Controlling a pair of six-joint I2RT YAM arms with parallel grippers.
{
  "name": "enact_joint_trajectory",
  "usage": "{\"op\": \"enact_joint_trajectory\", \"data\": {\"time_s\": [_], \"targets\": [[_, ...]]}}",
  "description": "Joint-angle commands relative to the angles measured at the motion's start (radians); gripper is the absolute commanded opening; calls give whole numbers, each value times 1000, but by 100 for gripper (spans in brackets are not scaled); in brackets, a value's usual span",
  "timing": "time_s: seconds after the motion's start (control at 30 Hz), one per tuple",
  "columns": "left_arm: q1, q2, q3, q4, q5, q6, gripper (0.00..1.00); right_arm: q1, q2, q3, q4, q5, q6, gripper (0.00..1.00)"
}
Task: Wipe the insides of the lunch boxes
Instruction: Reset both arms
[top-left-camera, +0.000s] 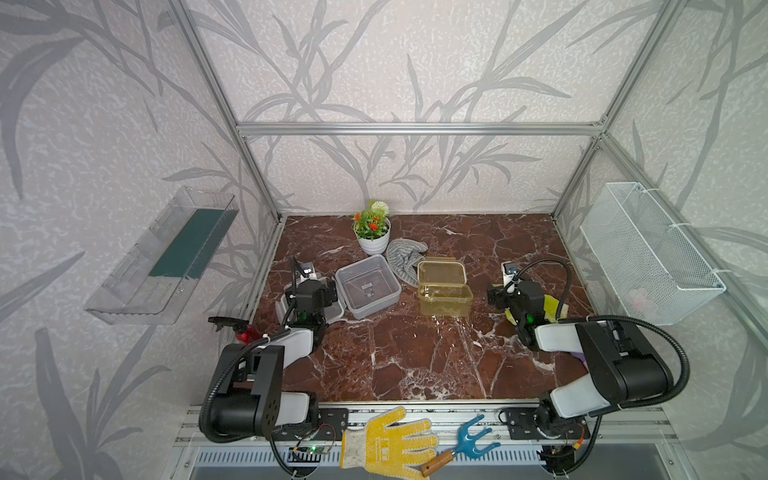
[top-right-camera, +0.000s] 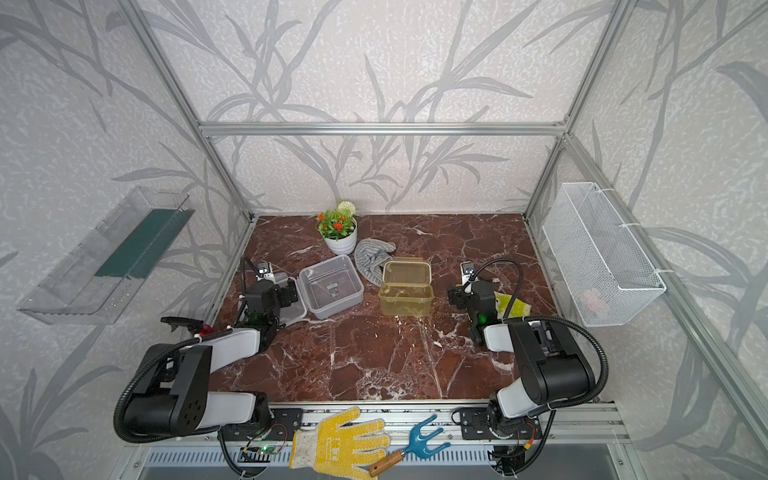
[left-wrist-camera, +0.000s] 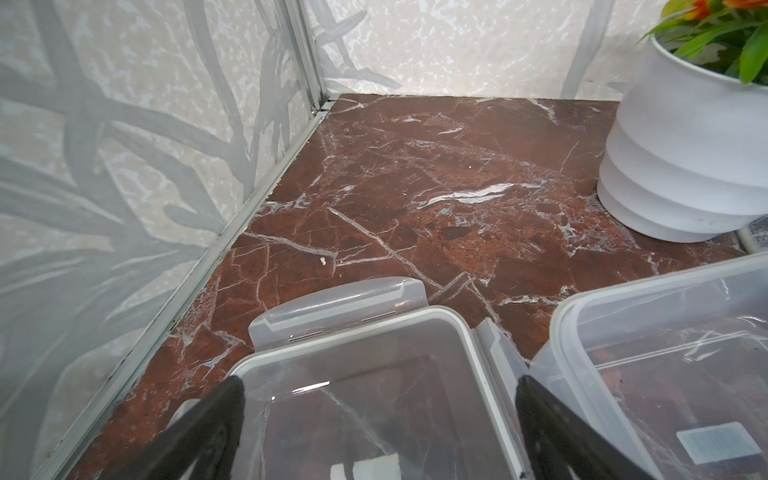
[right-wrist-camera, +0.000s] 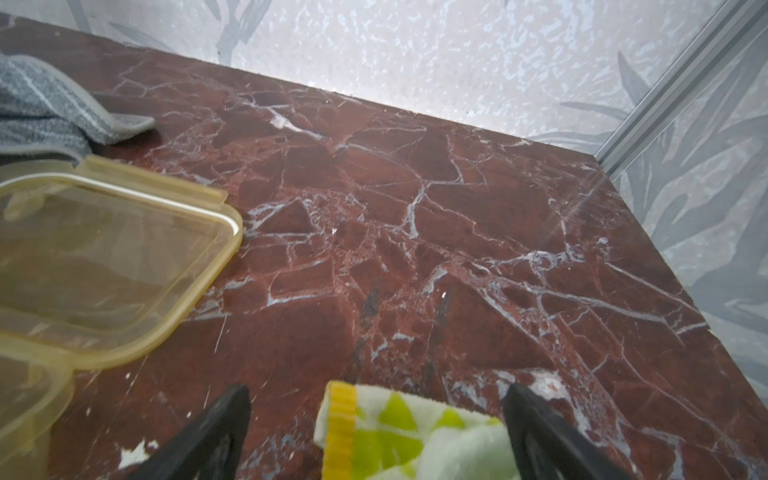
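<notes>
The clear greyish lunch box (top-left-camera: 368, 286) stands open at centre-left. Its lid (left-wrist-camera: 365, 395) lies flat beside it. My left gripper (left-wrist-camera: 380, 399) hovers over that lid, open, one finger near each side of it and nothing gripped. The amber lunch box (top-left-camera: 444, 297) stands open at centre-right, its lid (right-wrist-camera: 104, 257) lying behind it. My right gripper (right-wrist-camera: 378, 392) is open above a green, white and yellow cloth (right-wrist-camera: 407, 436) on the table, to the right of the amber box. A grey striped cloth (top-left-camera: 405, 257) lies between the boxes at the back.
A white flower pot (top-left-camera: 372, 239) stands behind the clear box. A clear tray (top-left-camera: 162, 257) hangs on the left wall, a wire basket (top-left-camera: 648, 253) on the right. A red spray bottle (top-left-camera: 241, 330) lies near the left arm. A yellow glove (top-left-camera: 386, 442) and blue rake (top-left-camera: 469, 444) rest on the front rail.
</notes>
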Motion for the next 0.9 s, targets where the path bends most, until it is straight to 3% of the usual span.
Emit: {"op": "enact_joint_trajectory", "data": {"time_s": [0.0, 0.17, 0.87], "targets": [[6, 46, 10, 117, 37, 3, 99, -24, -4, 29, -47, -37, 32, 98], [10, 145, 44, 144, 59, 7, 99, -24, -5, 29, -49, -39, 32, 99], [32, 144, 50, 119, 86, -13, 99, -27, -4, 32, -52, -46, 34, 99]]}}
